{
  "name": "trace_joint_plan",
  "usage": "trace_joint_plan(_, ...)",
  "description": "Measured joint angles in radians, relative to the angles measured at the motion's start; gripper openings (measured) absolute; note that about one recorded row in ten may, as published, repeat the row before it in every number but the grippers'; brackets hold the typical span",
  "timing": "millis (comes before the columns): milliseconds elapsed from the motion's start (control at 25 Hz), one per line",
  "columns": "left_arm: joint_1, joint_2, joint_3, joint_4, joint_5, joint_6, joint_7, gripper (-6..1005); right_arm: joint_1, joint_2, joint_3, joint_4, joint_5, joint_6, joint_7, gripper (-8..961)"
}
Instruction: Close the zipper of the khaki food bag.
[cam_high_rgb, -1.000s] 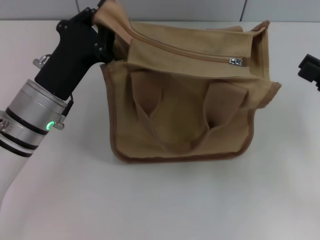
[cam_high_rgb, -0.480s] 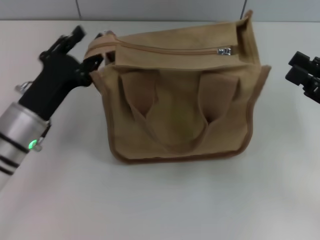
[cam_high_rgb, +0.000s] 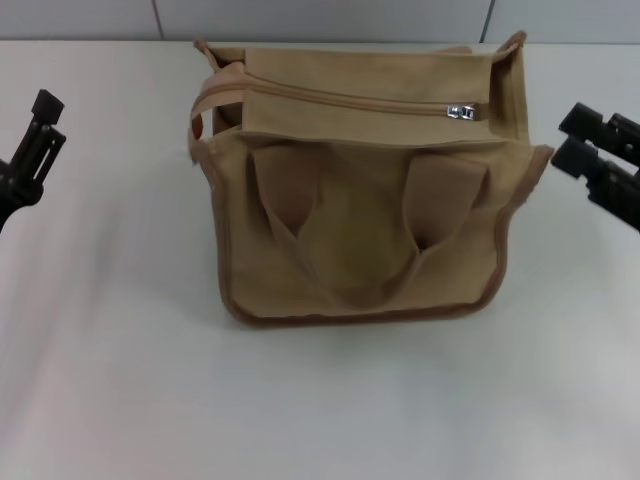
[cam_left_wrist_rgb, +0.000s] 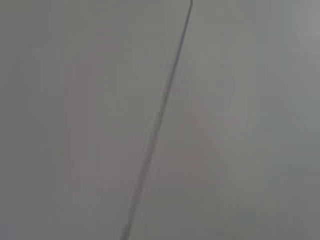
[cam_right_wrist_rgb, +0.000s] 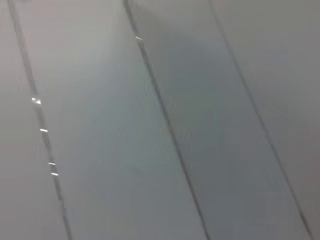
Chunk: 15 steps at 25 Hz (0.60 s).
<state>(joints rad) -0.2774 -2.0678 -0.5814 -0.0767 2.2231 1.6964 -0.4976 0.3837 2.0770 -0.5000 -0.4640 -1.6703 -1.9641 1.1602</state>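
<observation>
The khaki food bag (cam_high_rgb: 360, 240) stands in the middle of the white table in the head view, one handle folded down over the front. The zipper (cam_high_rgb: 350, 100) runs across the top panel, and its silver slider (cam_high_rgb: 461, 112) sits near the right end. Left of the slider the line looks joined. My left gripper (cam_high_rgb: 48, 120) is at the far left, well clear of the bag, open and holding nothing. My right gripper (cam_high_rgb: 572, 138) is at the far right, just off the bag's right corner, open and empty. Neither wrist view shows the bag.
A white table (cam_high_rgb: 320, 400) lies all around the bag, with a grey tiled wall (cam_high_rgb: 320, 18) behind it. The left wrist view shows a plain grey surface with one seam line (cam_left_wrist_rgb: 160, 120). The right wrist view shows grey panels with seams (cam_right_wrist_rgb: 170, 125).
My left gripper let go of the bag's left end and pulled back far to the left. The bag dropped back and settled flat. My right gripper came slightly closer to the bag.
</observation>
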Motion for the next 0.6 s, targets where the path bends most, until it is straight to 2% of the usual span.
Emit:
trace_joint_plan(160, 0.005, -0.001, 0.047, 0.008, 0.039, 0.057, 0.004, 810, -0.007, 0.001, 0.008, 0.030, 0.002, -0.021, -0.067, 547)
trace_joint_plan(200, -0.009, 0.003, 0.130, 0.033, 0.119, 0.106, 0.008, 810, -0.009, 0.002, 0.005, 0.033, 0.002, 0.000, -0.073, 551)
trace_joint_plan(280, -0.047, 0.007, 0.231, 0.098, 0.222, 0.140, 0.009, 810, -0.011, 0.003, -0.001, 0.035, -0.005, 0.010, -0.075, 559)
trace_joint_plan(320, -0.047, 0.007, 0.231, 0.098, 0.222, 0.140, 0.009, 810, -0.012, 0.003, -0.006, 0.036, -0.019, 0.016, -0.082, 563)
trace_joint_plan(360, -0.101, 0.002, 0.358, 0.179, 0.318, 0.129, 0.003, 810, -0.013, 0.002, -0.013, 0.036, -0.046, 0.019, -0.102, 567)
trace_joint_plan(400, -0.130, -0.002, 0.441, 0.203, 0.360, 0.094, -0.014, 810, -0.013, 0.002, -0.021, 0.039, -0.119, 0.024, -0.150, 571)
trace_joint_plan(440, -0.130, -0.002, 0.441, 0.203, 0.360, 0.094, -0.014, 810, -0.013, 0.002, -0.021, 0.039, -0.119, 0.024, -0.150, 575)
trace_joint_plan(520, -0.149, -0.004, 0.510, 0.204, 0.377, 0.054, -0.048, 810, -0.015, 0.002, -0.023, 0.051, -0.192, 0.046, -0.194, 583)
trace_joint_plan(600, -0.153, -0.005, 0.533, 0.201, 0.380, 0.028, -0.066, 810, -0.018, 0.002, -0.024, 0.079, -0.264, 0.094, -0.240, 591)
